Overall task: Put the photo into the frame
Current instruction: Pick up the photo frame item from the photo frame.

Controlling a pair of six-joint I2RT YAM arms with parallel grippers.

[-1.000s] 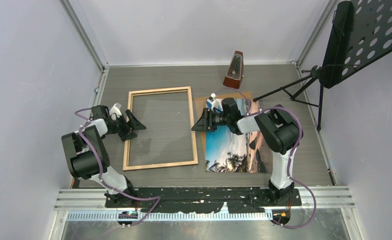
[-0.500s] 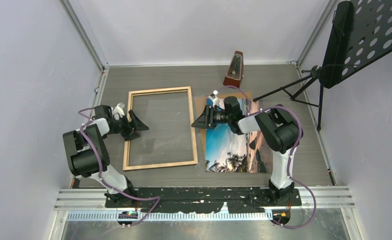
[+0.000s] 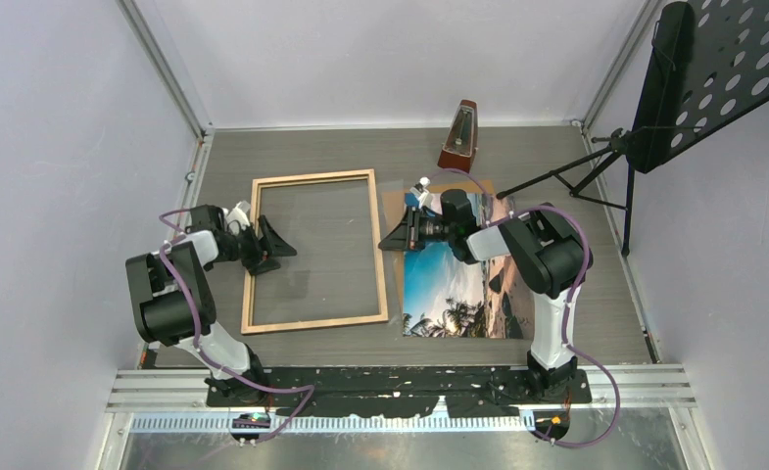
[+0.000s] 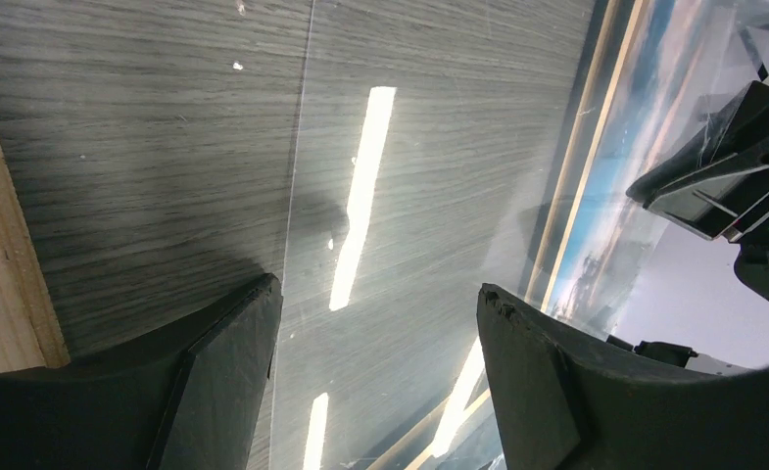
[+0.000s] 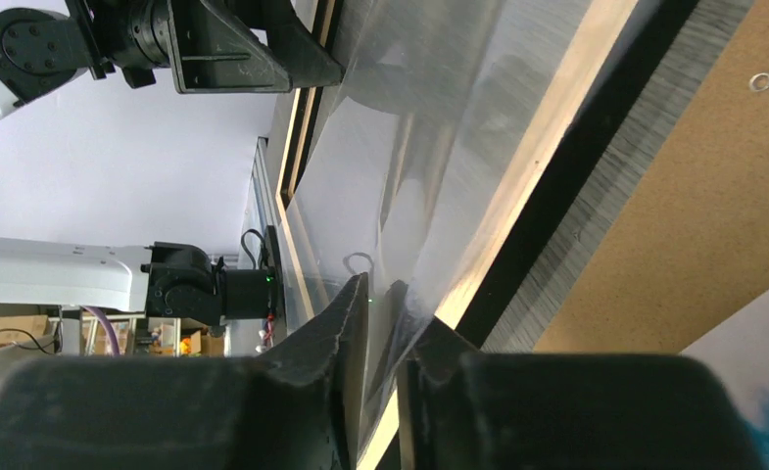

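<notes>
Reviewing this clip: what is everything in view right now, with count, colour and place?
rectangular wood-coloured picture frame: one, light wood, left of centre
clear pane: one, transparent, at the frame, right edge pinched
glossy beach photo: one, blue and sandy, right of frame
hardboard backing sheet: one, brown, under photo
wooden metronome: one, reddish brown, far centre
perforated music stand: one, black, far right
wood-grain table: one, grey
left gripper: one, black, open, frame's left rail
right gripper: one, black, gripping pane

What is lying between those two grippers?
The frame with its clear pane, grey table showing through. The top view shows it: left gripper at the left rail, right gripper at the right.
</notes>
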